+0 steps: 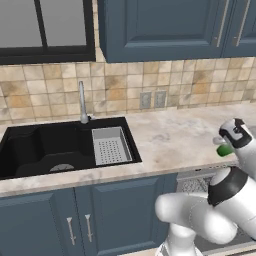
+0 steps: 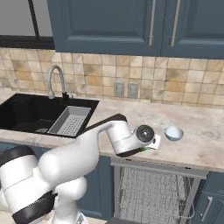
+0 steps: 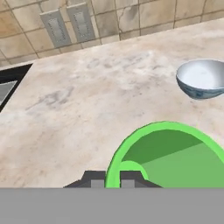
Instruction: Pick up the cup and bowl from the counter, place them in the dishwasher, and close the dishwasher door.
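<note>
The gripper (image 3: pixel 113 180) is pinching the near rim of the green cup (image 3: pixel 175 155), holding it over the front of the counter (image 3: pixel 87 109), above the dishwasher (image 2: pixel 153 192) with its racks showing. Beyond, the bowl (image 3: pixel 202 78) is sitting upright on the counter, apart from the cup.
</note>
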